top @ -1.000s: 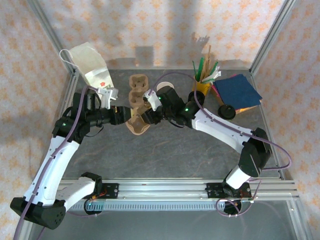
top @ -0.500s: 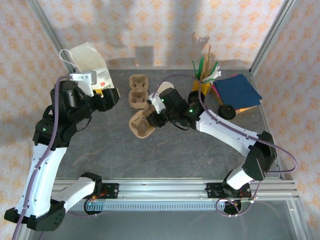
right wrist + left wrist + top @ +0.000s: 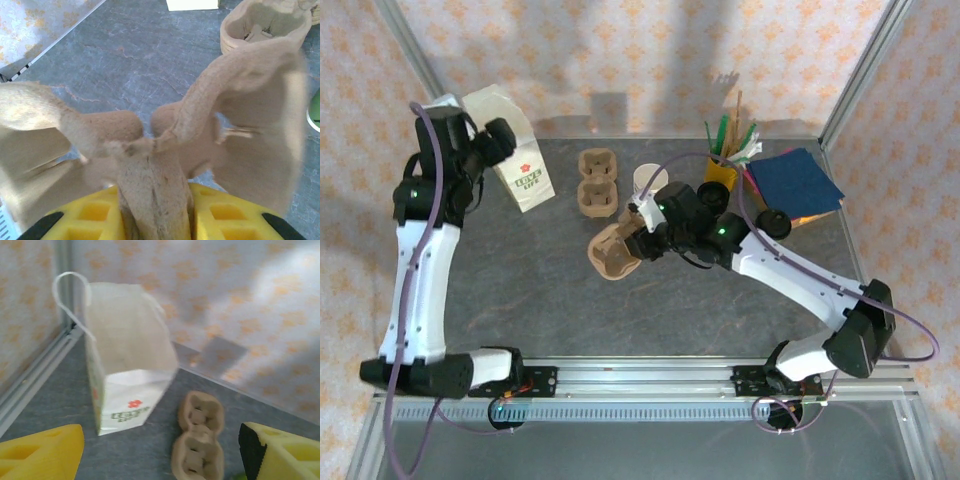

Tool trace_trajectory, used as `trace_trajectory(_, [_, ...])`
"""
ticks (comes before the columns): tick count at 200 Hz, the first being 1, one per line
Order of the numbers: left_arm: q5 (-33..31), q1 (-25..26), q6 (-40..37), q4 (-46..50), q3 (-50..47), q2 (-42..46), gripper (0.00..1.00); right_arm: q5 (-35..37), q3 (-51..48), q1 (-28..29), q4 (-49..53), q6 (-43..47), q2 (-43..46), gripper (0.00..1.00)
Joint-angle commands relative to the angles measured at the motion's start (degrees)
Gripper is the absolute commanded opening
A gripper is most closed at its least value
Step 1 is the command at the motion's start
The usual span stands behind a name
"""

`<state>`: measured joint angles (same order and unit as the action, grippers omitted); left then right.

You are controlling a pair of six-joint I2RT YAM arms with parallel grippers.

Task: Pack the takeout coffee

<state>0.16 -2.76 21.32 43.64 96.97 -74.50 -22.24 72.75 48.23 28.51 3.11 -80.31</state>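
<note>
Grey table, patterned walls. Right end effector pinched on pulp cup carrier centre rib, probably staging it for the cup. Left end effector wide open, empty, facing paper bag upper left. Takeout coffee right of centre, untouched.

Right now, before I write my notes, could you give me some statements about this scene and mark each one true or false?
1. The right gripper is closed on the middle ridge of a pulp cup carrier. True.
2. The left gripper holds the paper bag. False: its jaws stand open with nothing between them, and the bag is apart from it.
3. The paper bag lies flat on its side. False: it stands upright.
4. A second cup carrier rests on the table, to the right of the bag in the top view. True.
</note>
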Motion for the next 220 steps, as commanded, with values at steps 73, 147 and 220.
trace_trajectory(73, [4.75,-12.51,2.17,7.8,14.84,-21.14,0.77,1.5,-1.85,0.19,1.02,-0.23,4.07,0.27])
trace_trajectory(147, [4.85,-12.71,0.45,9.22,18.82,-26.6,0.74,1.54,-2.7,0.19,-0.3,-0.38,4.19,0.26])
trace_trajectory(220, [4.31,-12.8,0.15,12.42,23.91,-32.08,0.72,1.15,-3.26,0.2,-1.39,-0.83,4.38,0.27])
